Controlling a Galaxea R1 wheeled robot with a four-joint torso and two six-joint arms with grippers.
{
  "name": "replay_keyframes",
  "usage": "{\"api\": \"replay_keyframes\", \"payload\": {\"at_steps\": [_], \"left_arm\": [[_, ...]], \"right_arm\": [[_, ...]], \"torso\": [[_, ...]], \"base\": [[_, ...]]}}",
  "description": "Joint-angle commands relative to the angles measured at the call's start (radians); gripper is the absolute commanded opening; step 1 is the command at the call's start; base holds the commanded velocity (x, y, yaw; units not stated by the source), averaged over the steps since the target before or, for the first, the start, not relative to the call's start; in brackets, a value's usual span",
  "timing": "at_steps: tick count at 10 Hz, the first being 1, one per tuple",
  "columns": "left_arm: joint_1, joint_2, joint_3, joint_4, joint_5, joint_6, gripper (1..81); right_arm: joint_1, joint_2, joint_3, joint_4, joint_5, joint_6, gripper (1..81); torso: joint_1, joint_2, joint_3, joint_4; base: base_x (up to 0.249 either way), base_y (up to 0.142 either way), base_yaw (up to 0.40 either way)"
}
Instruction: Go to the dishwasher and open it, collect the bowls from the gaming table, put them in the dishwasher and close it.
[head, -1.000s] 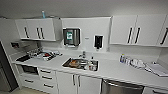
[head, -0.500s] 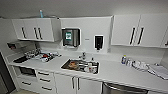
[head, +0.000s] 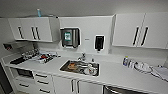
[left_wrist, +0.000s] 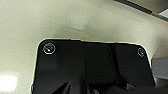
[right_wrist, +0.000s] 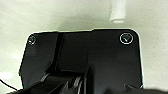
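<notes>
Now the head view sits closer to the counter (head: 117, 75) than a moment ago, a shift of the camera and not of the things. Dishes still fill the sink (head: 80, 68) at the counter's front edge. Under the counter's right end, the dishwasher (head: 117, 90) top shows. Whether either pincer is spread or closed cannot be told.

A white kitchenette: a long white worktop (head: 117, 73) with a steel sink (head: 80, 67) set in it, white wall cabinets (head: 35, 32) with dark handles above either end, drawers (head: 42, 81) below, pale speckled floor (left_wrist: 30, 30) underfoot.
</notes>
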Motion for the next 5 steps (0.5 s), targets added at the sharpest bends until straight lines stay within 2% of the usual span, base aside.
{"api": "replay_keyframes", "payload": {"at_steps": [1,5], "left_arm": [[-0.061,0.005,0.001,-0.004,0.045,0.000,81.1],[-0.061,0.003,0.001,-0.003,0.045,0.001,81.1]], "right_arm": [[0.058,0.002,0.005,-0.006,-0.047,-0.004,81.1],[0.051,0.001,0.000,-0.005,-0.046,-0.004,81.1]], "torso": [[0.000,0.000,0.000,0.000],[0.000,0.000,0.000,0.000]], "base": [[0.000,0.000,0.000],[0.000,0.000,0.000]]}}
